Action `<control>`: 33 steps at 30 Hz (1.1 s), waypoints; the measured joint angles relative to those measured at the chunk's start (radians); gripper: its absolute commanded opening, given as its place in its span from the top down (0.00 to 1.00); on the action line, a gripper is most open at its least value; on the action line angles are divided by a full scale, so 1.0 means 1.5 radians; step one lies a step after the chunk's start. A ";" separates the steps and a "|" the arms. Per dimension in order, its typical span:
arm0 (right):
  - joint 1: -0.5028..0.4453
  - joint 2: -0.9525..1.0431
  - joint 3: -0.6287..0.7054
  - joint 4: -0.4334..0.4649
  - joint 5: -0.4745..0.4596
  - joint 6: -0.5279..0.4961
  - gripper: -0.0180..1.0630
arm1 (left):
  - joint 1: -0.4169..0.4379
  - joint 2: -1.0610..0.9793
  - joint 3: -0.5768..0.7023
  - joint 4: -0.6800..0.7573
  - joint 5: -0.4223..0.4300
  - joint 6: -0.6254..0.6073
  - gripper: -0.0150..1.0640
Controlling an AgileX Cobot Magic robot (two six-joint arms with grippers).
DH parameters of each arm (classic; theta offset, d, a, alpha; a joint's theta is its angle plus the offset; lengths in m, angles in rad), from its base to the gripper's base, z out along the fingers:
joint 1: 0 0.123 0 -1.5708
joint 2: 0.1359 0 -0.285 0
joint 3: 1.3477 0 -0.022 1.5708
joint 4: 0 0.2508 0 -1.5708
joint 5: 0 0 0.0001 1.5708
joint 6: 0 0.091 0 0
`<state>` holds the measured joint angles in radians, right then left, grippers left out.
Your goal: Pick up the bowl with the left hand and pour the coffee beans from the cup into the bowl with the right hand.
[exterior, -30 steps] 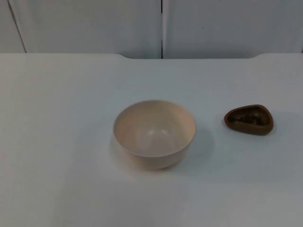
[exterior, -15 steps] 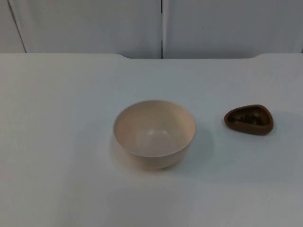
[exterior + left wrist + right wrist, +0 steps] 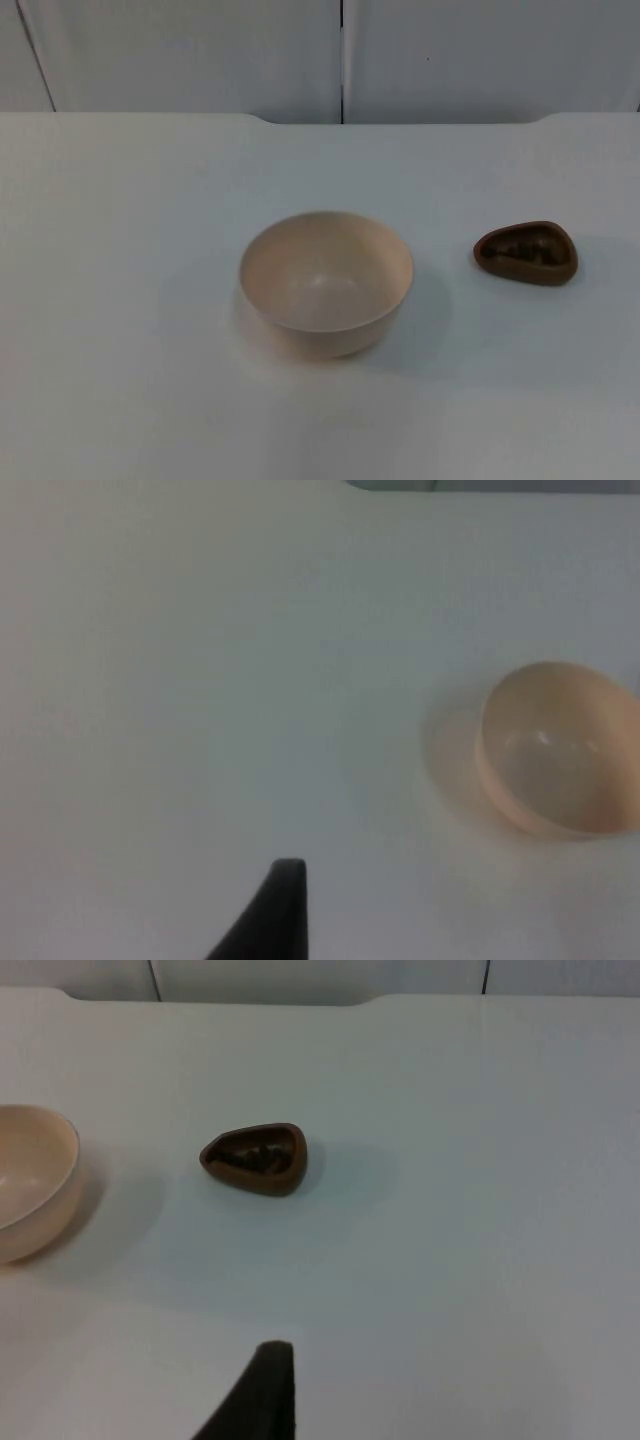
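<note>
A cream bowl [image 3: 325, 282] stands upright and empty at the middle of the white table. To its right, well apart from it, sits a small brown teardrop-shaped cup [image 3: 527, 252] with dark coffee beans inside. The left wrist view has the bowl [image 3: 560, 750] some way off from my left gripper [image 3: 272, 915], with bare table between them. From the right wrist, the cup [image 3: 255, 1158] lies ahead of my right gripper [image 3: 262, 1395], and the bowl [image 3: 30, 1175] stands beside the cup. Neither gripper touches anything.
The white table [image 3: 140, 260] ends at the grey partition wall [image 3: 200, 55] behind the objects. A dark vertical seam [image 3: 342, 60] runs down the wall at the middle.
</note>
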<state>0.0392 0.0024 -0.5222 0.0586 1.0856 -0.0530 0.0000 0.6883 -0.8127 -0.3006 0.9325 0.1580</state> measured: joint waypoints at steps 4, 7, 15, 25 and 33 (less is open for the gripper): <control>0.000 0.000 0.000 0.000 0.000 0.000 0.01 | 0.000 0.044 -0.024 -0.015 -0.009 0.020 0.01; 0.000 0.000 0.000 0.000 0.000 0.000 0.01 | 0.000 0.086 -0.042 -0.029 -0.017 0.035 0.01; 0.000 0.000 0.000 0.000 0.000 0.000 0.01 | 0.000 0.172 -0.057 -0.078 -0.031 0.079 0.01; 0.000 0.000 0.000 0.000 0.000 0.000 0.01 | 0.000 0.286 -0.057 -0.165 -0.038 0.160 0.01; 0.000 0.000 0.000 0.000 0.000 0.000 0.01 | -0.042 0.359 -0.057 -0.170 -0.067 0.171 0.01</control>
<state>0.0392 0.0024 -0.5222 0.0586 1.0856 -0.0530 -0.0634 1.2273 -0.8976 -0.5551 0.8315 0.4138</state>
